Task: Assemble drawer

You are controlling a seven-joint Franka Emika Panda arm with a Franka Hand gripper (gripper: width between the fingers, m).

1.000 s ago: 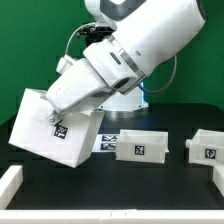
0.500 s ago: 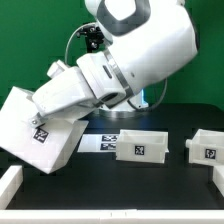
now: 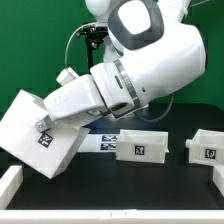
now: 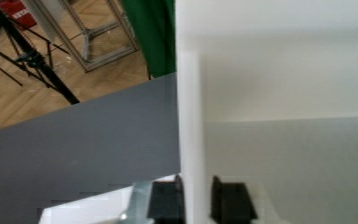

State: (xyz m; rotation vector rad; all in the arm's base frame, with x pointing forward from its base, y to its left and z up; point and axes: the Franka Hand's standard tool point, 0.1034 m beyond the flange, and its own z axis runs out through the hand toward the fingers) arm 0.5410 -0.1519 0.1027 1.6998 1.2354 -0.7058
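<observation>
My hand [image 4: 197,200] is almost shut. It pinches one thin wall of the big white casing [image 3: 40,140] of the drawer. In the wrist view that wall runs straight up between my two fingers [image 4: 163,203], one dark finger on each side, both pressed to it.

I will tell where things are from the marker board [image 3: 104,143], which lies flat on the black tabletop [image 3: 120,185].

The casing is on the exterior view's left of the marker board. It is tipped over at a slant, with one corner pointing down. I cannot tell if that corner touches the tabletop. A small black-and-white tag [image 3: 45,139] shows on the side that faces the camera.

The first tray box [image 3: 145,147] stands upright just beside the marker board, on the exterior view's right of it. The second tray box [image 3: 208,145] stands farther that way, well apart from the first. Each has its own little tag on the front.

A long white bar [image 3: 10,181] lies low on the exterior view's left, nearer the camera than the marker board.
</observation>
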